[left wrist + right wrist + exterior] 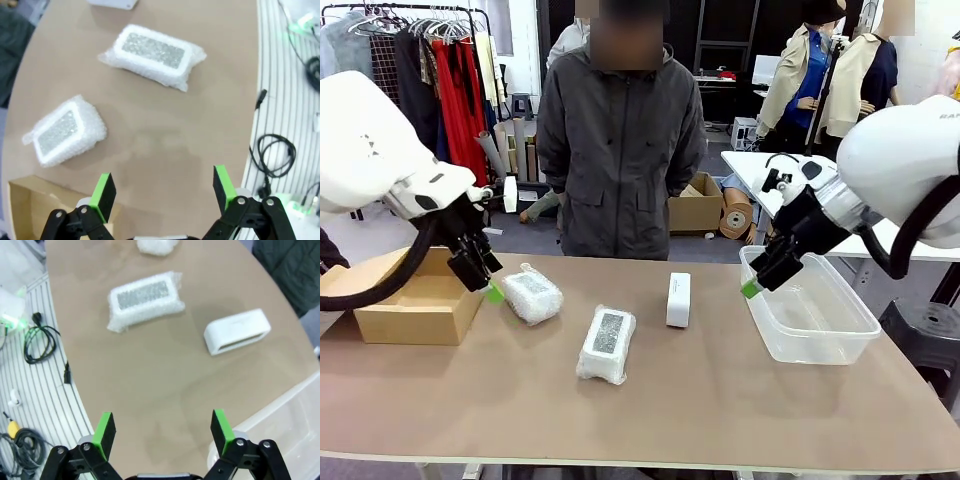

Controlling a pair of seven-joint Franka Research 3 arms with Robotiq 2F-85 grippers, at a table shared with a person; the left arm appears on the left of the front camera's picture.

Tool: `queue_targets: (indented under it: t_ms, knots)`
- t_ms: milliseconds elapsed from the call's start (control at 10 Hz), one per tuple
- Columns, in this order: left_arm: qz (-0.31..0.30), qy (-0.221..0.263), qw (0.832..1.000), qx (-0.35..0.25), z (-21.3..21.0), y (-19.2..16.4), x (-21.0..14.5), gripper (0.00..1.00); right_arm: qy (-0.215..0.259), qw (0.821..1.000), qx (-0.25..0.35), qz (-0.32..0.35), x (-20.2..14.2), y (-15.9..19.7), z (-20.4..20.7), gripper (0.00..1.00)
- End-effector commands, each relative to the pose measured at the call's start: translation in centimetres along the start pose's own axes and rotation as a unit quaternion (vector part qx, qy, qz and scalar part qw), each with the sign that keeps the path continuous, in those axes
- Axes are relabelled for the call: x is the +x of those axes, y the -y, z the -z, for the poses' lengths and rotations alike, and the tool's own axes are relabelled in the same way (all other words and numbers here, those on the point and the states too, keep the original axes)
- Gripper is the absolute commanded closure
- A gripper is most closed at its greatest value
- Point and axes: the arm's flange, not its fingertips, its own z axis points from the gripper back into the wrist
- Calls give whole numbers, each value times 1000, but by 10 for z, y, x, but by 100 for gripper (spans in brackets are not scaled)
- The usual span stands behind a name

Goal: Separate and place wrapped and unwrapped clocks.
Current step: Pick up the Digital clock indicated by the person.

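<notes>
Tabletop bears cardboard box, wrapped clocks, bare clock, plastic tub.

Tabletop is a matt brown sheet, smooth and dull. The left bubble-wrap bundle and the middle bubble-wrap bundle are lumpy, cloudy white plastic film, each with a speckled grey patch showing through. Bare clock is smooth white plastic, kinda satin. Cardboard box is plain brown, dull and papery. The tub is clear plastic, glossy with a bit of glare. Left gripper and right gripper are matt black with bright green pads that look rubbery. The arm shells are glossy white, and the person's jacket is dark grey matt cloth.
</notes>
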Motion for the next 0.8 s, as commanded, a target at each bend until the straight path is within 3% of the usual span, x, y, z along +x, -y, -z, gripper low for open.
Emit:
queue_targets:
  t_ms: [0, 400, 700]
  knots:
    - [63, 7, 998, -29, -21, -29, -1, 0, 65, 995, 49, -54, 10, 32, -10, 0]
    - [132, 80, 988, -20, -48, -62, -12, 0, 118, 982, 71, -130, 11, 53, -37, 0]
    - [124, 153, 980, -1, -59, -76, -23, 0, 135, 977, 85, -140, 7, 65, -53, 0]
